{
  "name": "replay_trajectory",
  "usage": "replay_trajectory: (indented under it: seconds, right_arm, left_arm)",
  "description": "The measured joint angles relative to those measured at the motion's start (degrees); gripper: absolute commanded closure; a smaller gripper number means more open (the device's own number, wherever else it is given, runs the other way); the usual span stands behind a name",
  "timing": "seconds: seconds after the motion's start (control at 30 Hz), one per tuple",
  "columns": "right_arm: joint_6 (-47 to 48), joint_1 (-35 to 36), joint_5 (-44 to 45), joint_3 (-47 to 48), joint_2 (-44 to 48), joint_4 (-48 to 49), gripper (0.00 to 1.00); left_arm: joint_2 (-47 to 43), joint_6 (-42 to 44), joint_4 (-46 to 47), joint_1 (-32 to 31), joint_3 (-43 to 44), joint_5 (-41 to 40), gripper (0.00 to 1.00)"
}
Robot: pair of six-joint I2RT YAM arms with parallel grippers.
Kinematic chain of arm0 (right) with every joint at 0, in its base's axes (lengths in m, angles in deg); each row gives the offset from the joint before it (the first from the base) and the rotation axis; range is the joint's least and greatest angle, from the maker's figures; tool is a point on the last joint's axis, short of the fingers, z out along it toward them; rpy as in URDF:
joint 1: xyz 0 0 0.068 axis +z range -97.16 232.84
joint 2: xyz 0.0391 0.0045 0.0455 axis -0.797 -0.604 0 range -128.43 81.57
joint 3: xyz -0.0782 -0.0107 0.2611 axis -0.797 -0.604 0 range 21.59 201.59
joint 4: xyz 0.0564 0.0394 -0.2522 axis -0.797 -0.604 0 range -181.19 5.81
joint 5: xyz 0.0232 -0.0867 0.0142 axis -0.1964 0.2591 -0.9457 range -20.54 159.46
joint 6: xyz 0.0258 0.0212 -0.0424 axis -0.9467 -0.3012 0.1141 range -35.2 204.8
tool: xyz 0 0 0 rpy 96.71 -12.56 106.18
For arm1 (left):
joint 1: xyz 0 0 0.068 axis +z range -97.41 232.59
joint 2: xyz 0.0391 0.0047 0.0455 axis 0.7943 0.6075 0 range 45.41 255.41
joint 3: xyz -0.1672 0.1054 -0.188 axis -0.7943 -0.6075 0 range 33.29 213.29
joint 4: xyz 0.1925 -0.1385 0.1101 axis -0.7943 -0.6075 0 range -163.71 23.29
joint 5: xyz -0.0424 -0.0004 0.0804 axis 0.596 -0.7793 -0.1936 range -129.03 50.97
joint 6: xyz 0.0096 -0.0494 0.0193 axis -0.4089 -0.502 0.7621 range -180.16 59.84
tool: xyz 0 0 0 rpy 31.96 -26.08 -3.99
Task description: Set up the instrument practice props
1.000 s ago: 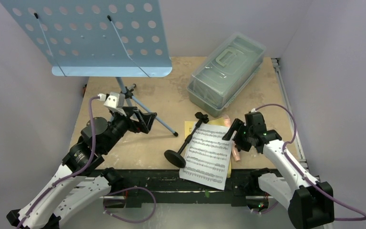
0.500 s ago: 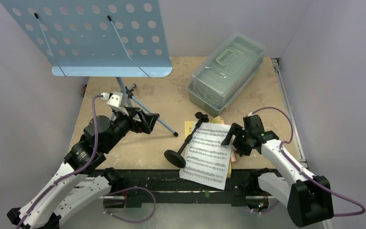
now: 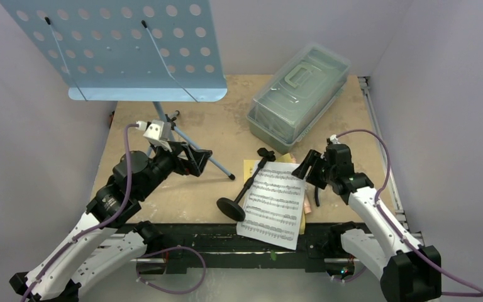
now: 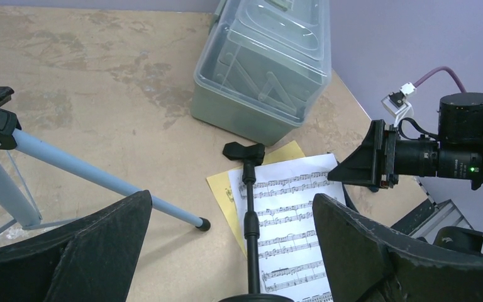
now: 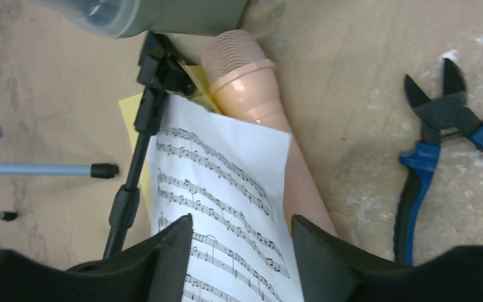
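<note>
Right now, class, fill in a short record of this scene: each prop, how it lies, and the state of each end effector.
music stand: upright, far left
white sheet: flat, over yellow sheet
mic stand: on its side, across the sheets' left edge
microphone: lying partly under the white sheet
pliers: on the table, right of the microphone
left end effector: open, empty
right end effector: open, above the white sheet

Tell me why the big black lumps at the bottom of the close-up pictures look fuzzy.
Left wrist view: those are the fingers of the left gripper, too near the lens to be sharp; the music sheet beyond is crisp. Right wrist view: the same with the right gripper, while the microphone is sharp. Top view: nothing fuzzy, light even.
</note>
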Motion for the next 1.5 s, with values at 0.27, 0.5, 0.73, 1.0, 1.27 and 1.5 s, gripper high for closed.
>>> replay_trajectory:
  seconds: [0.27,0.5,0.73,1.0,1.27,1.5]
  right_arm:
    - [2.4,0.0,-9.4,-0.3,0.9,3.6,0.58]
    - [3.8,0.0,-13.0,-4.1,2.6,6.6,0.54]
    - [3.0,0.0,-16.6,-10.8,2.4,12.1,0.85]
    - [2.3,0.0,-18.1,-12.2,2.3,15.3,1.00]
    - [3.9,0.1,-15.9,-5.0,6.1,8.0,1.00]
    - [8.7,0.1,-9.2,20.2,8.6,1.7,1.00]
  left_arm:
    - [-1.3,-0.2,-0.3,0.0,0.5,0.1,0.00]
    - [-1.7,-0.5,-0.3,0.0,0.5,0.2,0.00]
    - [-1.6,-0.7,-0.6,0.0,0.5,-0.5,0.07]
    - [-1.7,-3.0,-5.0,0.0,0.9,-14.4,0.16]
    - [-1.2,-4.1,-11.1,0.0,4.2,-22.9,0.10]
    - [4.8,-18.7,-12.7,0.0,2.6,-22.8,0.36]
